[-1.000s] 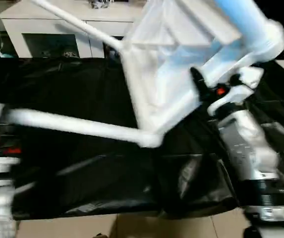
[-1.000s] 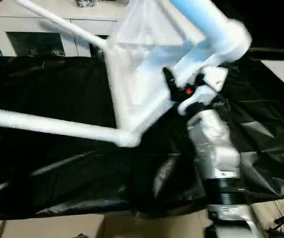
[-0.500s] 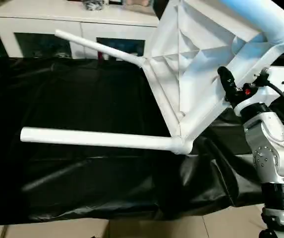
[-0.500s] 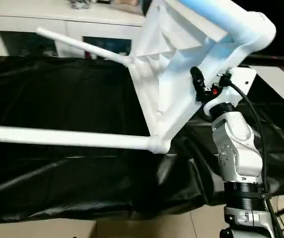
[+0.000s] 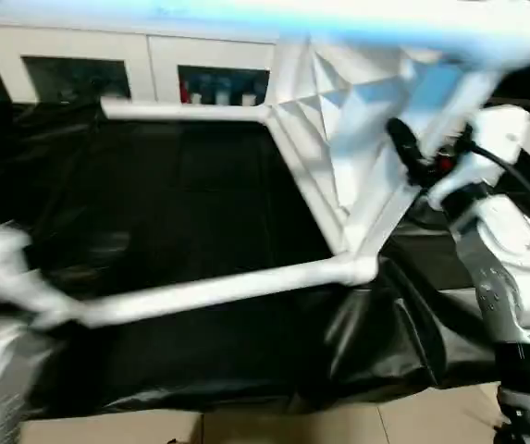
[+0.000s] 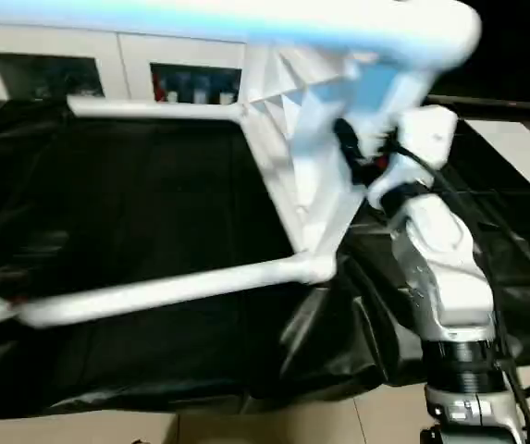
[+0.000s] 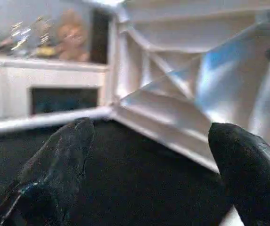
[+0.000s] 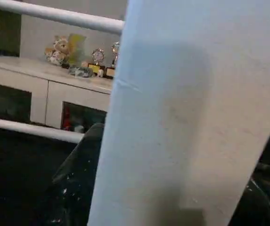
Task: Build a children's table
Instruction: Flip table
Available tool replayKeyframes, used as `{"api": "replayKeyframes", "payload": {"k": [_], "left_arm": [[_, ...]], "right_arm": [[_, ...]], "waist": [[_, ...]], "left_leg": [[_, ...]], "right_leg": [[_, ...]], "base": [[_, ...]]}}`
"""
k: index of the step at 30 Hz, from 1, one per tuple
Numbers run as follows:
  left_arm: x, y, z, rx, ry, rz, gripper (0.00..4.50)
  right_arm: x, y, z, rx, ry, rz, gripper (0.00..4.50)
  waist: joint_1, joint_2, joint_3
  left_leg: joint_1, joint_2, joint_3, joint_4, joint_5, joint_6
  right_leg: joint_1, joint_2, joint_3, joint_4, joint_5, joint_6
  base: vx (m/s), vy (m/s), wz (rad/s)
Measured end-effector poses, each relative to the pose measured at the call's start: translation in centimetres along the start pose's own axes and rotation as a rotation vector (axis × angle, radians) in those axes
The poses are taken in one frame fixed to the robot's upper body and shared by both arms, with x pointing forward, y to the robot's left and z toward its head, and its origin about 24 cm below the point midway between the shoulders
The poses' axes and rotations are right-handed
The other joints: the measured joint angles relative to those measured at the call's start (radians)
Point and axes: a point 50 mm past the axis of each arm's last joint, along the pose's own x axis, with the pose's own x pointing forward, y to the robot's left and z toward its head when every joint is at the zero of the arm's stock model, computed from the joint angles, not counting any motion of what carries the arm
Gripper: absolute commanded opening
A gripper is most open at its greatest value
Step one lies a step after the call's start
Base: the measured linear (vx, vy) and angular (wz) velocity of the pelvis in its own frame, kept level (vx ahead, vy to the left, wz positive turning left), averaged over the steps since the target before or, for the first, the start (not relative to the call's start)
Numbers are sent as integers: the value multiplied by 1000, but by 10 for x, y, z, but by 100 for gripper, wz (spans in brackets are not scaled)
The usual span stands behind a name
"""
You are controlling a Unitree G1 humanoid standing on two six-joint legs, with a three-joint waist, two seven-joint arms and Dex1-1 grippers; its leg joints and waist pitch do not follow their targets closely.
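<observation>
The children's table stands tipped on its edge on a black sheet, with its ribbed underside facing my left. Three white legs show: one level across the top, one at the back, one at the front. My right gripper is shut on the rim of the table top below the upper leg; one black finger shows against it. My left gripper is open and holds nothing. The left arm is blurred beside the front leg's free end.
A black sheet covers the work surface and hangs crumpled over its front edge. Behind it stands a white cabinet with glass doors, with toys and trophies on top. Beige floor tiles lie in front.
The table has turned: the upper leg now lies level across the top and the front leg's free end has dropped towards me. My left arm has come in beside that end.
</observation>
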Motion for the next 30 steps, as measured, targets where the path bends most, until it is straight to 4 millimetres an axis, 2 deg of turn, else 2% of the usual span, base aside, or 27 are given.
{"api": "replayKeyframes", "payload": {"k": [4,10,12,13,15,17,18,19,21,25,30], "left_arm": [[9,-13,4,56,57,-124,434],[23,-35,9,245,147,-314,434],[25,-41,8,261,153,-341,434],[26,-42,7,264,157,-346,434],[27,-45,5,264,160,-353,434],[28,-48,2,262,166,-355,434],[28,-50,-1,269,179,-363,434],[28,-51,-4,271,190,-368,434],[29,-52,-6,272,203,-367,434],[32,-55,-7,261,204,-362,434],[33,-58,-9,258,200,-365,434]], "right_arm": [[-3,2,1,-39,3,-52,206],[-6,12,-5,-75,4,-130,206],[-8,13,-6,-85,-6,-129,262],[-8,13,-7,-94,-10,-129,276],[-12,12,-13,-109,9,-110,276],[-23,18,-45,-96,141,-64,310],[-28,21,-59,-88,198,-50,310],[-30,21,-64,-82,218,-46,316],[-31,21,-65,-84,222,-41,328],[-31,20,-63,-108,211,-40,371],[-30,22,-60,-94,175,-18,398]], "waist": [[3,-2,-1],[-2,-2,-1],[-5,-2,-1],[-6,-2,-1],[-8,-3,-2],[-9,-2,1],[-11,-1,6],[-14,6,11],[-15,16,16],[-13,16,17],[-13,17,17]], "left_leg": [[-5,0,0,0,0,0],[-3,0,0,0,0,0],[-3,-1,0,0,0,0],[-3,-1,0,0,0,0],[-4,-1,-1,0,0,0],[-8,0,-1,0,0,0],[-12,-1,-1,0,0,-1],[-18,-2,2,0,0,-1],[-27,-2,4,0,3,-4],[-25,3,5,-2,4,-6],[-24,3,5,-4,5,-8]], "right_leg": [[-1,1,1,0,0,0],[-2,1,3,0,0,0],[-2,1,4,-1,0,0],[-2,2,5,-1,0,0],[-2,3,6,-1,0,0],[-3,6,10,0,0,0],[-6,9,16,-1,0,0],[-12,9,19,0,2,0],[-24,10,22,4,11,-6],[-27,16,20,11,3,-12],[-28,16,21,12,3,-14]], "base": [[0,0,0],[0,0,0],[0,0,0],[0,0,0],[0,0,0],[0,0,0],[0,0,0],[0,0,0],[0,0,0],[0,0,0],[0,0,0]]}}
